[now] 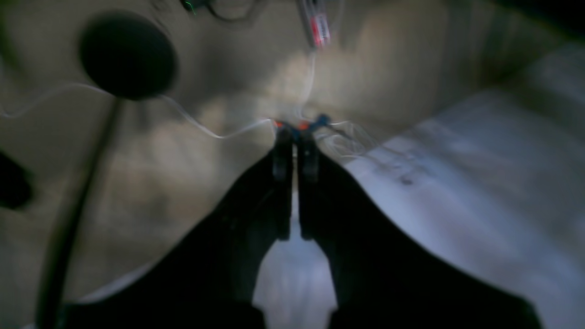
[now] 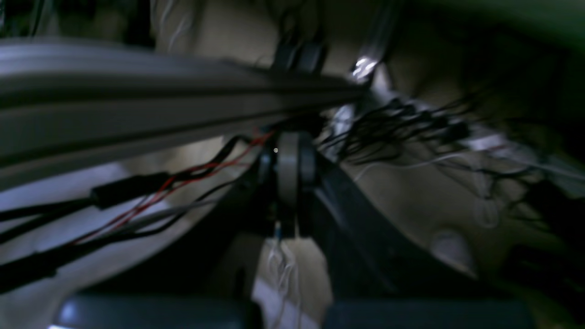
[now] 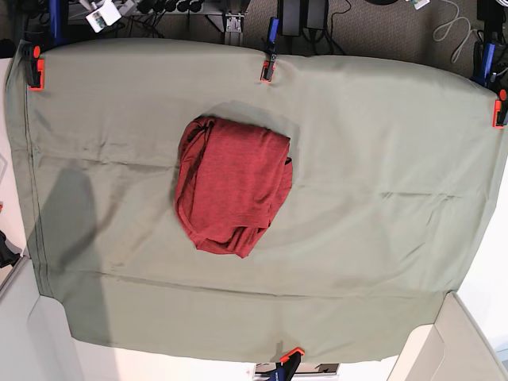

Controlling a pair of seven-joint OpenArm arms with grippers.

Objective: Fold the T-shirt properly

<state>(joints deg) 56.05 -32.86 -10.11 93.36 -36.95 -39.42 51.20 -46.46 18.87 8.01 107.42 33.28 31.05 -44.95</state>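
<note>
The T-shirt (image 3: 232,184) is a dark red heathered bundle, loosely gathered into a rounded heap near the middle of the sage-green table cloth (image 3: 381,238). Neither arm shows in the base view. In the left wrist view my left gripper (image 1: 295,137) has its dark fingers pressed together with nothing between them, over blurred floor and thin white wires. The right wrist view is blurred. There my right gripper (image 2: 289,151) is shut as well, aimed at a tangle of cables. The shirt appears in neither wrist view.
Orange and blue clamps (image 3: 268,70) (image 3: 33,71) (image 3: 498,107) (image 3: 287,361) pin the cloth at the table's edges. A grey beam (image 2: 137,105) and black and red cables (image 2: 151,192) cross the right wrist view. A black round stand (image 1: 127,55) shows in the left wrist view.
</note>
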